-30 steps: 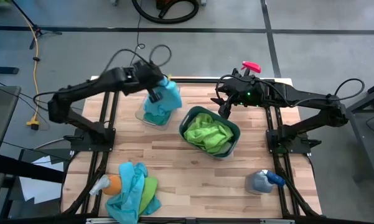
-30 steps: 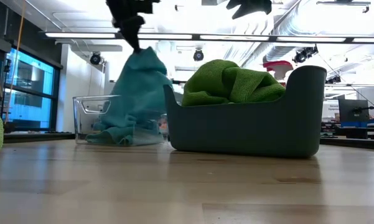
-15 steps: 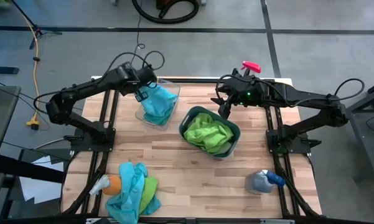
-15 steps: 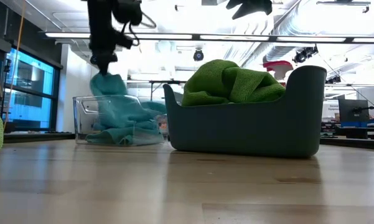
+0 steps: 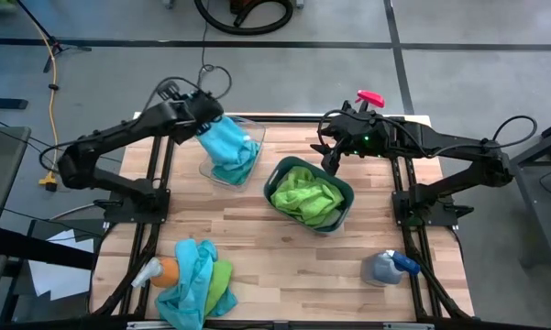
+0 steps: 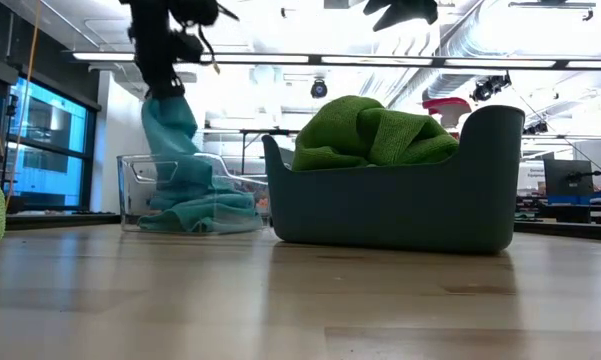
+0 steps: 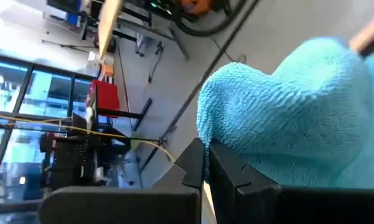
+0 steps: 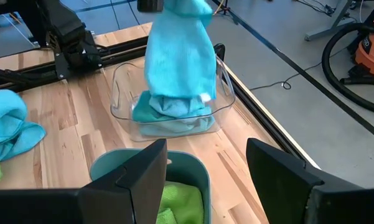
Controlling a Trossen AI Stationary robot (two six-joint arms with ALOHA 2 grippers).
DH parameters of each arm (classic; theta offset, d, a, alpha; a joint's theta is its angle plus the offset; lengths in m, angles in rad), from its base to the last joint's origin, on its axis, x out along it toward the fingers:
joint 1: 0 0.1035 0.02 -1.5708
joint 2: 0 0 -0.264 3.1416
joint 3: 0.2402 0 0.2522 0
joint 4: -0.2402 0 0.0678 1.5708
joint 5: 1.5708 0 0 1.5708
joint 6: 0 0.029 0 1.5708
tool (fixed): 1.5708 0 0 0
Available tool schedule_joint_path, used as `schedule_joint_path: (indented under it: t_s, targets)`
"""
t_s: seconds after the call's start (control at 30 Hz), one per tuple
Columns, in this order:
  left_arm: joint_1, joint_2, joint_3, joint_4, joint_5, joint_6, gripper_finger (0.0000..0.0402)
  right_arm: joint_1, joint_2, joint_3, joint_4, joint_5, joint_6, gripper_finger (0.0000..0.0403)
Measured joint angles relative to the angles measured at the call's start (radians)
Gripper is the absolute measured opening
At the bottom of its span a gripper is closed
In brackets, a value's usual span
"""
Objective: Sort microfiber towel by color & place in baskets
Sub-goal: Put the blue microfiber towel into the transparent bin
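You are mid-drop: the left gripper (image 5: 204,126), upper left of the high view, is clamped on a fuzzy turquoise towel (image 5: 224,147) trailing into the clear plastic tub (image 5: 254,145). Next, release. The right gripper (image 5: 330,158) waits, fingers spread and empty, above the dark teal tub (image 5: 345,192).

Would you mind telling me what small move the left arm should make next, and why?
Probably open the left claw. It is shut on a blue towel whose lower end already lies in the clear tub with the other blue cloth, so letting go should drop the rest in. The right claw waits open over the dark tub.
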Motion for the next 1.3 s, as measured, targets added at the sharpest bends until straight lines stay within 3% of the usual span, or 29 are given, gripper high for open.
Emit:
schedule_joint_path:
  t_s: [0.13, 0.37, 0.67, 0.87, 1.0, 1.13, 1.3]
  targets:
    - [0.007, -0.060, 0.001, 0.037, 0.032, 0.001, 0.0000, 0.000, 0.000, 0.000, 0.000, 0.000, 0.005, 0.0218]
    - [-0.028, -0.077, 0.001, 0.131, 0.371, -0.183, 0.0000, 0.000, 0.000, 0.000, 0.000, 0.000, 0.002, 0.0218]
    - [-0.189, -0.031, 0.001, 0.383, 0.612, -0.272, 0.0000, 0.000, 0.000, 0.000, 0.000, 0.000, 0.005, 0.0218]
    - [-0.241, -0.008, 0.000, 0.360, 0.636, -0.442, 0.0000, 0.000, 0.000, 0.000, 0.000, 0.000, 0.004, 0.0218]
    - [-0.253, -0.003, -0.013, 0.290, 0.527, -0.454, 0.0000, 0.000, 0.000, 0.000, 0.000, 0.000, 0.004, 0.0218]
    - [-0.218, -0.030, -0.122, 0.287, 0.449, -0.488, 0.0000, 0.000, 0.000, 0.000, 0.000, 0.000, 0.005, 0.0218]
    - [-0.174, -0.035, -0.314, 0.388, 0.556, -0.560, 0.0000, 0.000, 0.000, 0.000, 0.000, 0.000, 0.008, 0.0218]
